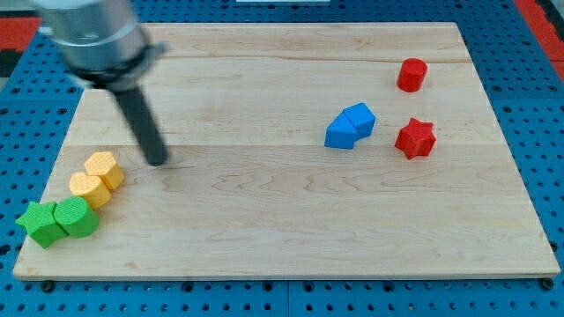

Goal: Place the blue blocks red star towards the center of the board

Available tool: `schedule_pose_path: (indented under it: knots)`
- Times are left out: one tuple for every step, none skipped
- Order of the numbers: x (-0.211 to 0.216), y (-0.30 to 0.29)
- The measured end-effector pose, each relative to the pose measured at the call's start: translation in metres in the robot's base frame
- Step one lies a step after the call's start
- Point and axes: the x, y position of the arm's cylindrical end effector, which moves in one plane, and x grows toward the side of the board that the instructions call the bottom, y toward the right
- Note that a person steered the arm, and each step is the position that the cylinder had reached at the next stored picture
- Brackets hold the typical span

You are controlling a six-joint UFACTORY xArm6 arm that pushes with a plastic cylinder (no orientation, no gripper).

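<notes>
Two blue blocks touch each other right of the board's middle: one [339, 131] on the left, one [359, 117] on the right. A red star [415, 138] lies just right of them, a small gap apart. My tip [157, 160] rests on the board at the view's left, far from the blue blocks and the star, just right of the yellow blocks. The dark rod rises up and left to the grey arm head at the top left corner.
A red round block [411, 75] sits near the top right. Two yellow blocks [104, 167] [89, 188] and two green blocks [76, 217] [40, 222] cluster at the bottom left. The wooden board [282, 238] lies on a blue pegboard.
</notes>
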Motion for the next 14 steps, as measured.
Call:
schedule_pose_path:
  knots:
    - [-0.012, 0.103]
    - [0.005, 0.209]
    - [0.025, 0.296]
    - [0.008, 0.363]
    - [0.009, 0.35]
    - [0.006, 0.338]
    - [-0.001, 0.32]
    - [-0.021, 0.302]
    - [-0.033, 0.275]
    - [-0.042, 0.243]
    - [-0.051, 0.184]
    - [-0.064, 0.107]
    - [-0.075, 0.132]
    - [-0.064, 0.175]
